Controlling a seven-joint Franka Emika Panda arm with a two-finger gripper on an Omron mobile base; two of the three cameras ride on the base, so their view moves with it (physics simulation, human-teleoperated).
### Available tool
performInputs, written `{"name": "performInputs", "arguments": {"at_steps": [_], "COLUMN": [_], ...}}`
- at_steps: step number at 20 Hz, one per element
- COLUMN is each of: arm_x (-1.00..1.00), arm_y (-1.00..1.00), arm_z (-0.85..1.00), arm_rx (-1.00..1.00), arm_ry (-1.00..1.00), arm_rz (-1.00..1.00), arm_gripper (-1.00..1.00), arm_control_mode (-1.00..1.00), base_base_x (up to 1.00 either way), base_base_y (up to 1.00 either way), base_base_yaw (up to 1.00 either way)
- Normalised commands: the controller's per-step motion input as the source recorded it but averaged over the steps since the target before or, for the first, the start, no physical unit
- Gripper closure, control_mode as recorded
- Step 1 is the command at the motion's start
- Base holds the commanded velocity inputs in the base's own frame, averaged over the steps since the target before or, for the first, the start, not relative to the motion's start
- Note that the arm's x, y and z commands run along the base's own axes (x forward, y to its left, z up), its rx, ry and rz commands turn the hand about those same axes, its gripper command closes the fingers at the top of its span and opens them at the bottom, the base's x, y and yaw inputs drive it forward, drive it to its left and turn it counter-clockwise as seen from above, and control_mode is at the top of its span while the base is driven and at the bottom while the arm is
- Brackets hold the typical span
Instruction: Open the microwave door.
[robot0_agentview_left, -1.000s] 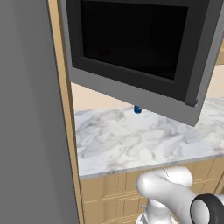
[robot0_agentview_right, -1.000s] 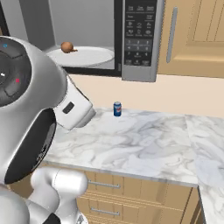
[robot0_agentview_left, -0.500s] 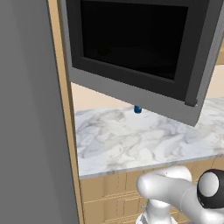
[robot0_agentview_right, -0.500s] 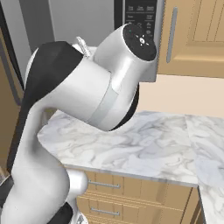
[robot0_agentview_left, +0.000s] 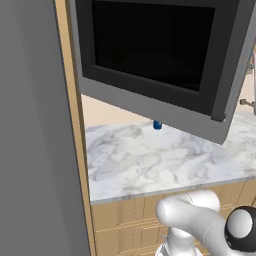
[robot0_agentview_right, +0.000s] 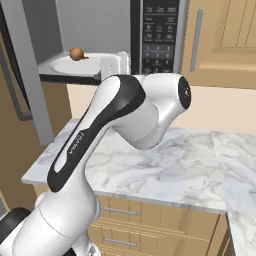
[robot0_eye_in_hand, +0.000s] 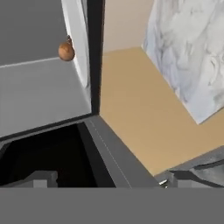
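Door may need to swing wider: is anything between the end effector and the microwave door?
Nothing visible. The open end effector faces the grey-framed, black-windowed microwave door directly, with no object between them.

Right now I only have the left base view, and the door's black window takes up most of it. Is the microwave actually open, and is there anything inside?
Observer: Yes. In the right base view the door stands swung out to the left, and the cavity is exposed beside the keypad. A white plate sits inside with a small round brown item on it.
Operator: Where are the fingers, and are they holding anything?
Observer: In the hand view the fingers are spread wide with nothing clamped between them. They point toward the open door, and the brown item shows at upper left.
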Motion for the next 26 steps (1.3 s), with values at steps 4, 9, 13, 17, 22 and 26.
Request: {"name": "performInputs", "arguments": {"at_steps": [4, 9, 13, 17, 22, 26], "arm_x": [0.64, 0.25, -0.12, -0.54, -0.58, -0.43], "arm_y": [0.59, 0.72, 0.80, 0.84, 0.97, 1.00], "arm_z": [0.00, 0.09, 0.25, 0.31, 0.23, 0.16], "arm_rx": [0.37, 0.28, 0.19, 0.13, 0.08, 0.02], "arm_ry": [0.11, 0.24, 0.26, 0.25, 0.25, 0.24], "arm_rz": [0.08, 0.19, 0.30, 0.38, 0.38, 0.32], "arm_gripper": [-1.00, -1.00, -1.00, -1.00, -1.00, -1.00], "arm_control_mode": [-1.00, -1.00, -1.00, -1.00, -1.00, -1.00], "base_base_x": [0.00, 0.00, 0.00, 0.00, 0.00, 0.00], "base_base_y": [0.00, 0.00, 0.00, 0.00, 0.00, 0.00], "base_base_yaw": [0.00, 0.00, 0.00, 0.00, 0.00, 0.00]}}
